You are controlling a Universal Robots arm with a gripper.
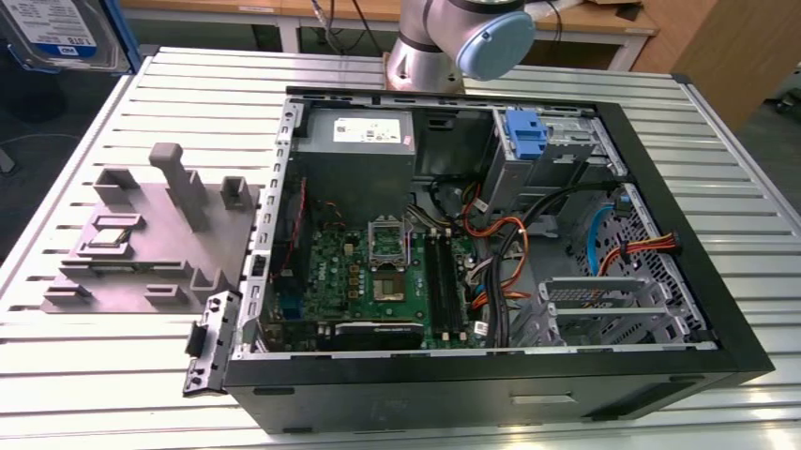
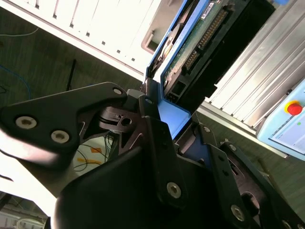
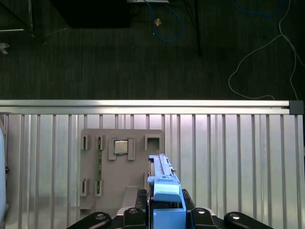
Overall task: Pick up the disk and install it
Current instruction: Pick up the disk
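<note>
The disk (image 1: 60, 33), a silver-grey drive with a white-and-blue label in a blue carrier, hangs in the air at the exterior view's far upper left, beyond the table's corner. In the second wrist view its green circuit board (image 2: 200, 43) and blue carrier (image 2: 174, 117) sit between my black fingers (image 2: 143, 102). My gripper (image 3: 165, 214) is shut on the blue carrier (image 3: 164, 191), which stands on edge above the slatted table.
An open computer case (image 1: 701, 309) lies on the slatted aluminium table (image 1: 113, 375), showing its motherboard (image 1: 375, 272), cables, a grey power supply (image 1: 356, 131) and another blue caddy (image 1: 528, 136) in the drive bay. A grey fixture block (image 1: 150, 234) sits to the case's left.
</note>
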